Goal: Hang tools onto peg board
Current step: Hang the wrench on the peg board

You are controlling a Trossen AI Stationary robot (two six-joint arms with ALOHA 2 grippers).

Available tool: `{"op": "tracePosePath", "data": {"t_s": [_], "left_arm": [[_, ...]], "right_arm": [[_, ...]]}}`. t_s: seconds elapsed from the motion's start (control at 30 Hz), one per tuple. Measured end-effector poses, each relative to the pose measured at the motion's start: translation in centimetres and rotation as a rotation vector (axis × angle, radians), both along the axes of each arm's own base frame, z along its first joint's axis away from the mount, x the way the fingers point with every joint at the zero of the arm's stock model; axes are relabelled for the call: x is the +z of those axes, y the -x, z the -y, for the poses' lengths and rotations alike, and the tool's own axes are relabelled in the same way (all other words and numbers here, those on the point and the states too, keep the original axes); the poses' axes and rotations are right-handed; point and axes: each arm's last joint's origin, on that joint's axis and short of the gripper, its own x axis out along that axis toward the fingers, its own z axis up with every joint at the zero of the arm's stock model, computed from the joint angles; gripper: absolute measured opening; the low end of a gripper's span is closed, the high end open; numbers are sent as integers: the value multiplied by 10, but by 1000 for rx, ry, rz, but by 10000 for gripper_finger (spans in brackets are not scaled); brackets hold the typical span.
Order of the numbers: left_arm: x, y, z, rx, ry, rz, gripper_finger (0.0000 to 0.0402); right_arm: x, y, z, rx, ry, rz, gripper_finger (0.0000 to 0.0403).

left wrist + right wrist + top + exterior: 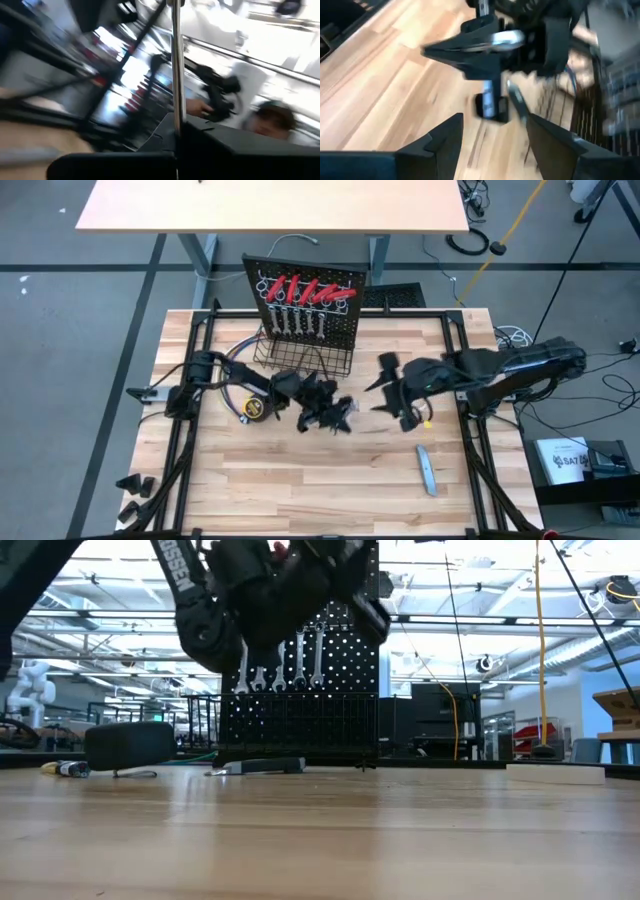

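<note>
The black peg board (305, 305) stands at the table's far middle. Red-handled tools (305, 288) and several silver wrenches (295, 322) hang on it, above its wire basket (300, 358). My left gripper (330, 415) is in front of the basket, raised off the table, and shut on a thin silver wrench (176, 60). The wrench also shows in the right wrist view (504, 38). My right gripper (388, 388) is open and empty, just right of the left gripper and facing it. A yellow tape measure (250, 410) lies under the left arm. My left gripper pinches the silver wrench between its two shut fingers at one end of the shaft (176, 117). The wrench runs on past the fingertips, in line with the fingers, and is seen edge-on. It is lifted clear of the table. The fingers hide the exact spot of the hold.
A grey bar-shaped tool (426, 470) lies on the wood at the near right. Coloured wires (240, 352) lie left of the basket. Black frame rails (470, 430) run along the table's sides. Bare wood (330, 490) lies toward the near edge. A person shows blurred in the left wrist view (270, 120).
</note>
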Motion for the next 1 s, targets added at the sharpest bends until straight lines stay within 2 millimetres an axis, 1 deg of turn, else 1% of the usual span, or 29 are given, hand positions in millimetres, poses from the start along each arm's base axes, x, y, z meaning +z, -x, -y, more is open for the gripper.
{"op": "tracePosePath", "data": {"t_s": [0.07, 0.13, 0.23, 0.33, 0.4, 0.5, 0.57, 0.63, 0.7, 0.77, 0.8, 0.87, 0.93, 1.0], "left_arm": [[-2, -2, -14, 96, -19, 9, 2], [-5, -5, -26, 212, -41, 11, 2], [-9, -6, -45, 361, -99, 28, 2], [-9, -7, -60, 509, -140, 40, 2], [-3, -7, -66, 603, -198, 43, 2], [12, -5, -64, 733, -362, 1, 2], [22, -3, -58, 787, -492, -59, 2], [32, 1, -49, 805, -583, -84, 2], [41, 6, -44, 794, -599, -88, 2], [43, 13, -44, 807, -611, -138, 2], [43, 18, -47, 843, -622, -178, 2], [41, 34, -50, 937, -646, -267, 2], [41, 52, -50, 1028, -627, -297, 2], [40, 69, -48, 1084, -571, -295, 2]], "right_arm": [[-4, 13, 6, -54, -39, -24, 206], [-12, 23, 11, -73, -41, -26, 203], [-22, 35, 20, -120, 21, 10, 201], [-29, 44, 31, -203, 92, 76, 201], [-33, 50, 38, -230, 123, 98, 201], [-39, 58, 47, -258, 144, 136, 201], [-46, 63, 52, -270, 174, 150, 201], [-54, 68, 59, -282, 221, 150, 201], [-58, 72, 66, -315, 243, 159, 201], [-60, 78, 72, -359, 239, 175, 201], [-60, 80, 75, -380, 230, 180, 201], [-63, 85, 77, -396, 208, 181, 201], [-65, 89, 79, -374, 176, 196, 201], [-68, 91, 79, -343, 140, 204, 201]]}}
